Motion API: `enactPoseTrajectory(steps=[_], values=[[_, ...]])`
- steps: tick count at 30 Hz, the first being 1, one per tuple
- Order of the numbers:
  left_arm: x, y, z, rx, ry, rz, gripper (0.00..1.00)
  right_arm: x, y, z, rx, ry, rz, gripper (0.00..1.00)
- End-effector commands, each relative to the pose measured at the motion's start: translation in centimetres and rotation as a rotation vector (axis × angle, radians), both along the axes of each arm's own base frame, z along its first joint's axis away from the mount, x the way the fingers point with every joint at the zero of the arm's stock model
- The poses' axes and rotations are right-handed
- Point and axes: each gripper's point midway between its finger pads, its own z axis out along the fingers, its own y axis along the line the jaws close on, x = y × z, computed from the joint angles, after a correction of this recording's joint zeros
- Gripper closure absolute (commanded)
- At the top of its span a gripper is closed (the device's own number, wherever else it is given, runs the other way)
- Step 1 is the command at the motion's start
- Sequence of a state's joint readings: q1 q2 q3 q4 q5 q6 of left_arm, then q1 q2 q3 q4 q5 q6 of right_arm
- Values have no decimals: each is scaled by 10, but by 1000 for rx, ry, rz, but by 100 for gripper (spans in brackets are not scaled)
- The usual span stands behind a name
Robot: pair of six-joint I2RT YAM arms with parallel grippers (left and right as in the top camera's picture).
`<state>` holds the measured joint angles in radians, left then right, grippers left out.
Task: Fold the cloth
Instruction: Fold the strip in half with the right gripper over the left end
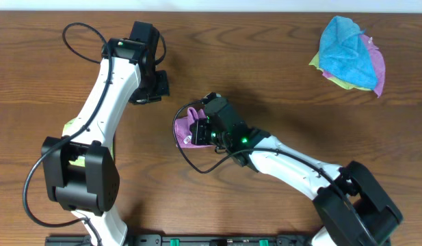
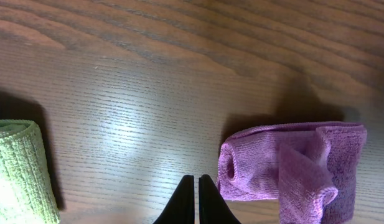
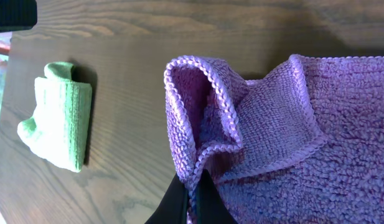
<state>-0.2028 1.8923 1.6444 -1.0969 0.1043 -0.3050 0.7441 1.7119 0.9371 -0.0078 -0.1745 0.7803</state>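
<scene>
The cloth point(image 1: 191, 127) is magenta-purple and lies bunched near the middle of the wooden table. My right gripper point(image 1: 198, 130) is right over it. In the right wrist view the cloth point(image 3: 291, 124) fills the right half, and the right gripper point(image 3: 193, 186) is shut on a raised, stitched edge fold. In the left wrist view the cloth point(image 2: 291, 165) shows as a loose roll on the right. The left gripper point(image 2: 196, 186) is shut and empty, just left of that roll and not touching it. From overhead the left gripper point(image 1: 154, 87) sits up and to the left of the cloth.
A lime-green folded cloth point(image 3: 58, 124) lies to the left, also seen at the left wrist view's edge as green cloth point(image 2: 20, 171). A bright blue cloth point(image 1: 344, 51) sits on a small pile at the back right. Black cables loop beside both arms.
</scene>
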Motion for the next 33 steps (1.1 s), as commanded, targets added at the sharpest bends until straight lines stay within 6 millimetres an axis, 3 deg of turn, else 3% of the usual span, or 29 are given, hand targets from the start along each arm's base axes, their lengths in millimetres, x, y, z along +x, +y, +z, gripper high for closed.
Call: enactPoseTrajectory(steps=[1,7,10,21,26,33], values=[[4,3,16,2,-44,-14,94,4,4,3,-14,-28,-7,99],[4,3,22,-1,-60,-14,94,2,6,-9,-31,-13,1,99],[4,3,23,-2,-61,-14,94,-2,12,-20,-34,8,21,99],[2,2,22,-7,-52,-15,94,-6,38,-31,-46,20,72,99],[1,2,22,-6,-49,-15,94,-6,39,-33,-55,4,92,57],[1,3,22,-3,-50,-14,94,-8,46,-23,-22,10,118,33]])
